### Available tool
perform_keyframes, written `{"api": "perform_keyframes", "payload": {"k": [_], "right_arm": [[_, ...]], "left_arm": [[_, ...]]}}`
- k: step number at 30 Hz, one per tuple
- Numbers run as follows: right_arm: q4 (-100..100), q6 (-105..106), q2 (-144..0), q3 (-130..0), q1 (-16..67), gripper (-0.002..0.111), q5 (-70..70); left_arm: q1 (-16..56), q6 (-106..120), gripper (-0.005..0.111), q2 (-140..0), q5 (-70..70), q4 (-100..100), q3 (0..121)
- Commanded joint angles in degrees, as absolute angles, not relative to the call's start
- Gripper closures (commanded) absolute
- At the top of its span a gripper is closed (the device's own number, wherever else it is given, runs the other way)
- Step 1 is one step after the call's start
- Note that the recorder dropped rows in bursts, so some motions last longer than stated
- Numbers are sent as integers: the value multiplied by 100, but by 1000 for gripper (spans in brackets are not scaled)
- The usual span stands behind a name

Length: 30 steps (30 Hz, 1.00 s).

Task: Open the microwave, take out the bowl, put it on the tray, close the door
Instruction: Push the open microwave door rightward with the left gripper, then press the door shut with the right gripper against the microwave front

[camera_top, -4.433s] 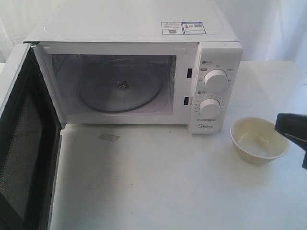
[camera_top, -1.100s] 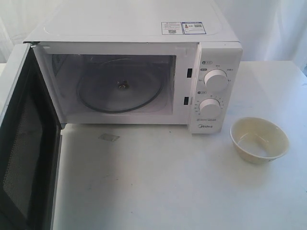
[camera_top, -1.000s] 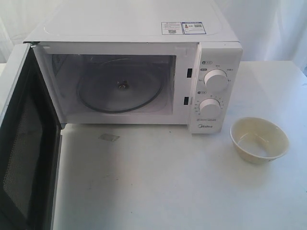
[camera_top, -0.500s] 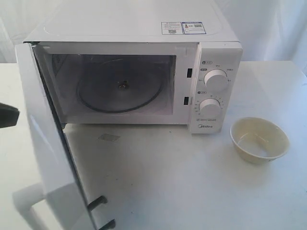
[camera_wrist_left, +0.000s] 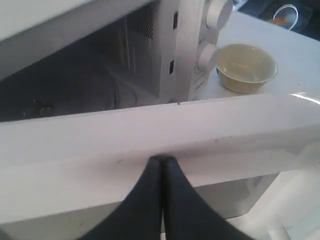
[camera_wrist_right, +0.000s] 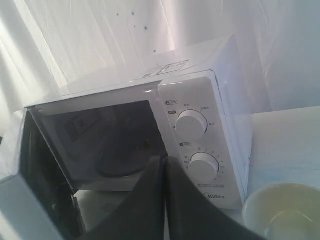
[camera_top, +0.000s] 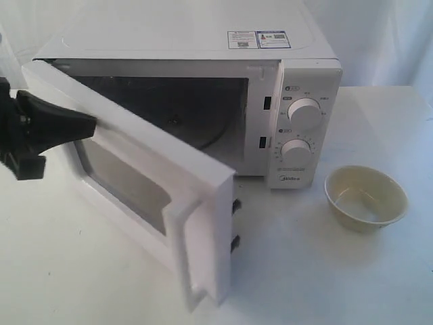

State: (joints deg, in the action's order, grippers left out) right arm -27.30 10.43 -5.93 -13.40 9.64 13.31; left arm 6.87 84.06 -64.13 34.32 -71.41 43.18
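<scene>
Left gripper [camera_top: 91,124] pinched shut, tips against the smooth white door [camera_top: 169,183], which stands half-open, angled across the dark cavity of the boxy microwave [camera_top: 176,34]. Round cream bowl [camera_top: 366,198] sits on the white table [camera_top: 304,271], beside the knobs [camera_top: 304,114]. Right gripper [camera_wrist_right: 165,161] closed, empty.

Bright, diffuse light is washing out the white backdrop [camera_wrist_right: 75,40] and table [camera_top: 304,271]. The cavity of the microwave [camera_top: 203,37] is reading dark. The edge of the door [camera_wrist_left: 210,125] is blurring in the left wrist view; shadows are falling faint.
</scene>
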Motion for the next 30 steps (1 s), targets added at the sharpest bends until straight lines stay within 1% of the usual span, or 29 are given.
{"api": "perform_keyframes", "payload": {"k": [1,6,11,14,18,21,25,30], "right_arm": [[-2742,1027,-606,-1364,958,108,1270],[-2742,1028,-606,-1364,958,108,1255],[-2730,1028,-606,-1364,958,108,725],[-2757,979,-606,-1390,958,108,629],[-3259,444,-606,-1403,958,108,145],[-3253,626,-725,-1609,968,108,159],[-3253,1282,-1410,-2428,1034,108,942],[-3320,2056,-2921,-3719,1034,108,3012]], "left_arm": [[1075,9642,107,-6847,2948,-8565,4358],[1228,10034,107,-7268,3040,-8902,4690],[1228,10034,107,-7279,3054,-8913,4944],[1228,10034,107,-7279,3123,-8913,4958],[1228,10034,107,-7269,3218,-8913,4958],[1228,10001,107,-7269,3328,-8969,4958],[1228,9987,107,-7269,3436,-9008,4958],[1228,9884,107,-7269,3473,-8984,4958]]}}
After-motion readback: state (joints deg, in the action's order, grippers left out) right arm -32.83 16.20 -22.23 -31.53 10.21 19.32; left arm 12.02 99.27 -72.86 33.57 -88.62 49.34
